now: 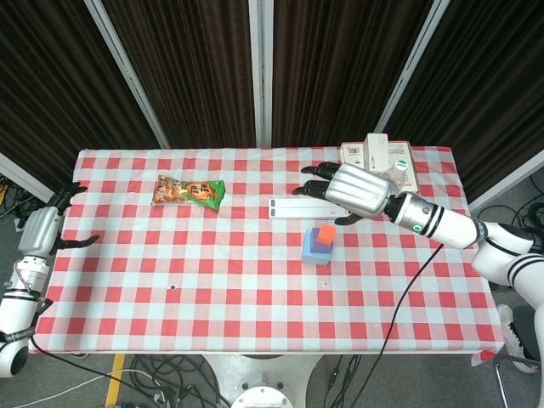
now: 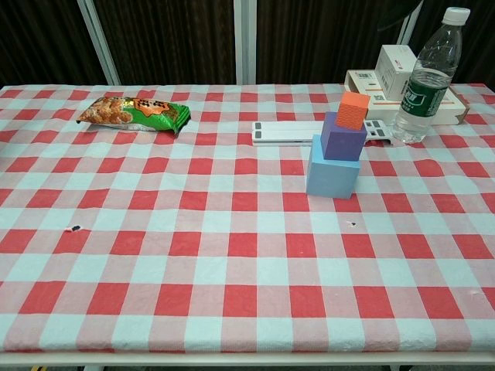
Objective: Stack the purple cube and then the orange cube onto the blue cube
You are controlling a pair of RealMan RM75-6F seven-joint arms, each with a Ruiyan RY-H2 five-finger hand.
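Observation:
The three cubes stand stacked right of the table's middle: the blue cube (image 2: pixel 333 168) at the bottom, the purple cube (image 2: pixel 343 137) on it, and the small orange cube (image 2: pixel 352 111) on top, turned slightly. In the head view the stack shows as orange cube (image 1: pixel 324 233) over purple cube (image 1: pixel 319 243) over blue cube (image 1: pixel 310 252). My right hand (image 1: pixel 352 192) hovers above and behind the stack, fingers spread, holding nothing. My left hand (image 1: pixel 48 228) hangs off the table's left edge with its fingers apart and empty. Neither hand shows in the chest view.
A white folded laptop stand lies just behind the stack. A water bottle (image 2: pixel 427 77) and white boxes (image 2: pixel 394 72) stand at the back right. A snack bag (image 2: pixel 133 113) lies at the back left. The checkered tablecloth (image 2: pixel 232 255) covers the table.

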